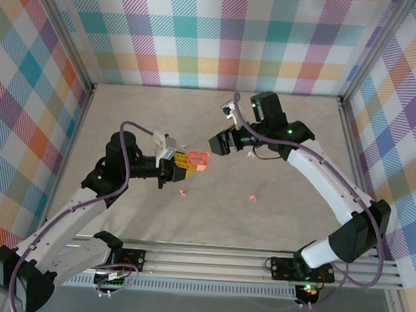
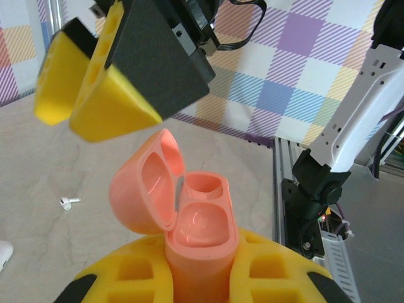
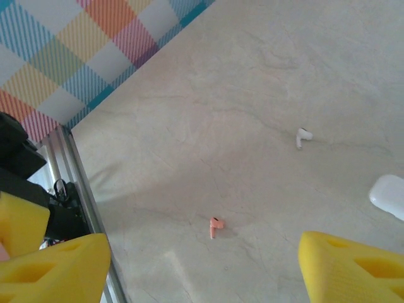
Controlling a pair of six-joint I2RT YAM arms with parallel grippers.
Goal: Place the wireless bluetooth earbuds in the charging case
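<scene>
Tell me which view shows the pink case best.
Left wrist. There the case is close and large, lid open, both wells empty, clamped upright in the left gripper. The top view gives it as a small pink blob at that gripper's tip, too small to see inside.

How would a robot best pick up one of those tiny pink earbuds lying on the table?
Probably straight down from above, pinching the pink earbud across its thicker head end, one finger on each side. It lies flat on the table with open space around it, so there is no way under it.
</scene>
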